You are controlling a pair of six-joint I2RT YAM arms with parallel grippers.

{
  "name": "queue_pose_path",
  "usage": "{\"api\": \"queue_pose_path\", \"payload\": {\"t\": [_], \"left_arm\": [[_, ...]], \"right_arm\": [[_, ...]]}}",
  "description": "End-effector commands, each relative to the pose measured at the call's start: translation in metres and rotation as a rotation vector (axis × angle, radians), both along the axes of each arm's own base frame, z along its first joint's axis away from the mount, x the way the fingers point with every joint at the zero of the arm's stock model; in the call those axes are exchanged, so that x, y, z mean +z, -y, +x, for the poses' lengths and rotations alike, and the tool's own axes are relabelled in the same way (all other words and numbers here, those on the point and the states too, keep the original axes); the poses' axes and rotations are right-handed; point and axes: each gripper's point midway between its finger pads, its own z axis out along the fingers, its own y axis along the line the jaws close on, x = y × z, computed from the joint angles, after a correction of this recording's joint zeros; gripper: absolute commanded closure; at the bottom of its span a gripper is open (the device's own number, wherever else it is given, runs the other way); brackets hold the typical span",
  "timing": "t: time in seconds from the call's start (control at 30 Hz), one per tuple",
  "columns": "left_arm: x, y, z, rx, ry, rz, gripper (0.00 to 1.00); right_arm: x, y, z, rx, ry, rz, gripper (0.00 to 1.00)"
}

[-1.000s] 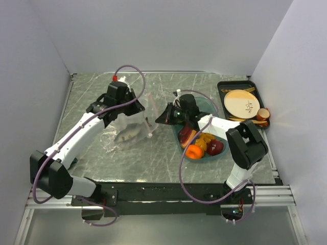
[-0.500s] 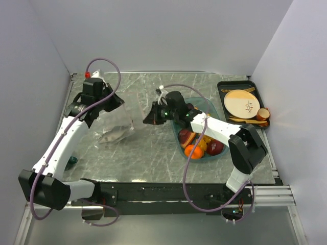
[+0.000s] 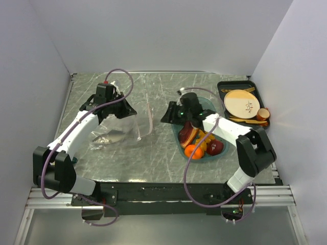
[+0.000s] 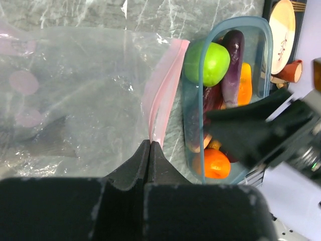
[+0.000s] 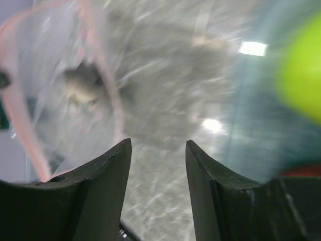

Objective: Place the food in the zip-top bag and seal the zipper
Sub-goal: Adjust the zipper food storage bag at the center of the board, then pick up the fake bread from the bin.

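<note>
Bag first: the zip-top bag (image 3: 118,130) lies on the left-centre of the marble table (image 3: 153,161), with its mouth facing right toward the teal tray (image 3: 207,100). We see its zipper (image 4: 163,85), the pale pink strip, standing up as an open loop at the mouth. Its two pink lips are parted along most of their length and meet at the near end. One brownish-grey food piece (image 3: 115,137) is already inside the bag; it is blurred in the right wrist view.

The rest of the food sits in the teal tray, just right of the bag mouth: green lime (image 4: 213,63), purple slice (image 4: 233,60), orange (image 4: 216,163), dark red apple (image 3: 214,147), plus yellow-orange bits we can't sort out.

The left gripper (image 4: 151,144) is clamped tight, pinching one lip of the zipper partway along. The right gripper (image 5: 158,145) hovers between the bag mouth and the tray, fingers parted to a medium gap with nothing between them.

At far right, well apart from the bag, we note a black tray (image 3: 220,91) with a beige plate (image 3: 241,102).
</note>
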Motion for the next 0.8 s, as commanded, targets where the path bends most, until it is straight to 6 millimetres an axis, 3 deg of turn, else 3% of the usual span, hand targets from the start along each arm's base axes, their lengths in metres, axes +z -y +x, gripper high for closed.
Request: {"api": "queue_pose_path", "payload": {"t": [0.0, 0.13, 0.33, 0.47, 0.53, 0.67, 0.77], "left_arm": [[0.020, 0.007, 0.004, -0.049, 0.089, -0.027, 0.99], [0.018, 0.008, 0.003, -0.057, 0.090, -0.027, 0.99], [0.016, 0.008, 0.004, -0.059, 0.085, -0.015, 0.99], [0.018, 0.012, 0.007, -0.076, 0.089, -0.025, 0.99], [0.018, 0.011, 0.008, -0.075, 0.089, -0.019, 0.99], [0.019, 0.011, 0.010, -0.074, 0.093, -0.013, 0.99], [0.021, 0.013, 0.010, -0.077, 0.097, -0.026, 0.99]], "right_arm": [[0.021, 0.047, 0.019, -0.126, 0.077, -0.040, 0.45], [0.013, 0.094, 0.033, -0.272, 0.077, -0.160, 0.45], [0.004, 0.143, 0.029, -0.418, 0.029, -0.236, 0.45], [0.001, 0.143, 0.005, -0.372, 0.020, -0.185, 0.47], [0.002, 0.133, -0.009, -0.326, -0.002, -0.121, 0.47], [-0.015, 0.135, -0.033, -0.341, -0.087, -0.121, 0.47], [-0.028, 0.138, -0.040, -0.353, -0.112, -0.126, 0.47]]}}
